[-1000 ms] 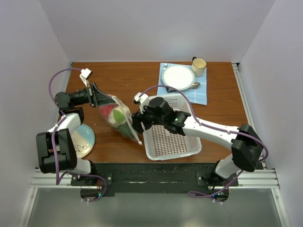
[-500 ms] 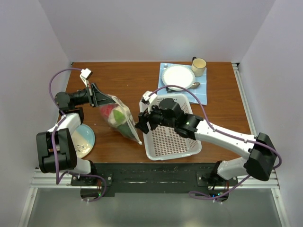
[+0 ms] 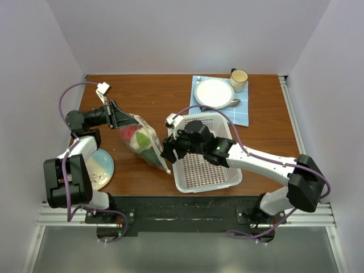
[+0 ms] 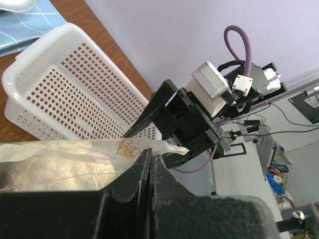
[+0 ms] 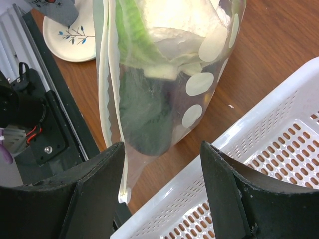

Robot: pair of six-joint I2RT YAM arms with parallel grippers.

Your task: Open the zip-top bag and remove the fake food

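Observation:
The clear dotted zip-top bag [image 3: 142, 142] hangs over the wooden table between the arms, its zip strip [image 5: 105, 99] along the near edge. Inside it show a red fruit [image 3: 128, 132], green pieces [image 3: 149, 149] and a cream-white piece [image 5: 169, 20]. My left gripper [image 3: 120, 118] is shut on the bag's far corner [image 4: 134, 149] and holds it up. My right gripper [image 3: 166, 149] is open just right of the bag's near end, its fingers [image 5: 94, 169] either side of the bag's lower tip and the basket rim, not touching the bag.
A white perforated basket [image 3: 219, 170] sits right of the bag, under my right arm. A white plate [image 3: 214, 92], a cup [image 3: 239, 79] and a spoon lie on a blue cloth at the back right. A patterned plate [image 3: 101, 168] is at the front left.
My right arm swung out to the right and came back partway; its gripper stays open beside the bag's near end. The left gripper and bag have not moved.

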